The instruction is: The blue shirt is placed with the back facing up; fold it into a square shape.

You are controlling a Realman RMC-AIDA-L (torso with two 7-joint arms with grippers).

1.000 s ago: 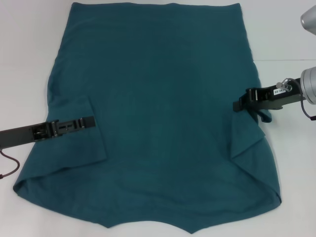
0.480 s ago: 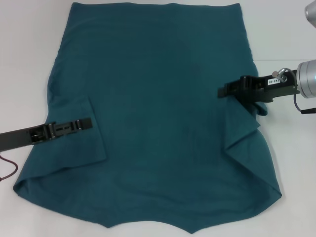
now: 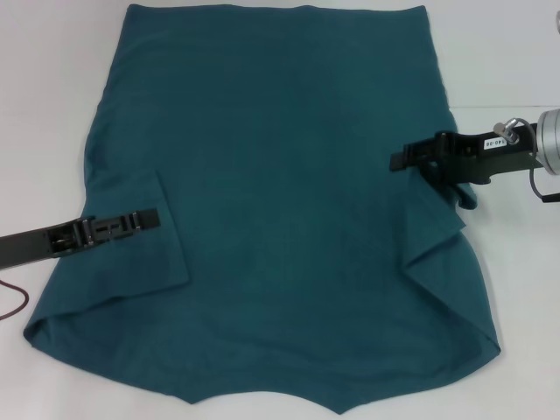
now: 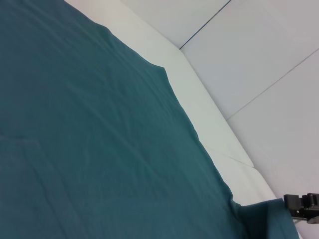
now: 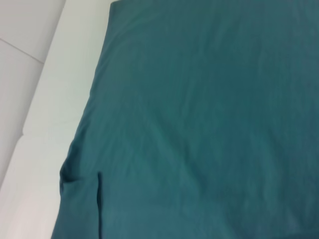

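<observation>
The blue shirt [image 3: 289, 175] lies spread on the white table, plain side up, collar edge toward me. Its left sleeve [image 3: 162, 254] is folded in onto the body. My left gripper [image 3: 153, 216] lies low over that folded sleeve. My right gripper [image 3: 401, 160] is partly open by the right sleeve's cloth, which forms a raised fold [image 3: 433, 232] over the shirt's right side. The left wrist view shows the shirt [image 4: 89, 139] and the right gripper [image 4: 304, 205] far off. The right wrist view shows the shirt [image 5: 199, 109] with the folded left sleeve [image 5: 79, 199].
The white table [image 3: 52, 105] surrounds the shirt on the left, right and far sides. A thin cable [image 3: 13, 297] trails from my left arm at the left edge. A table seam [image 3: 507, 107] runs along the right.
My right gripper has moved left and slightly up over the shirt, drawing the right sleeve inward. My left gripper has drawn back a little to the left.
</observation>
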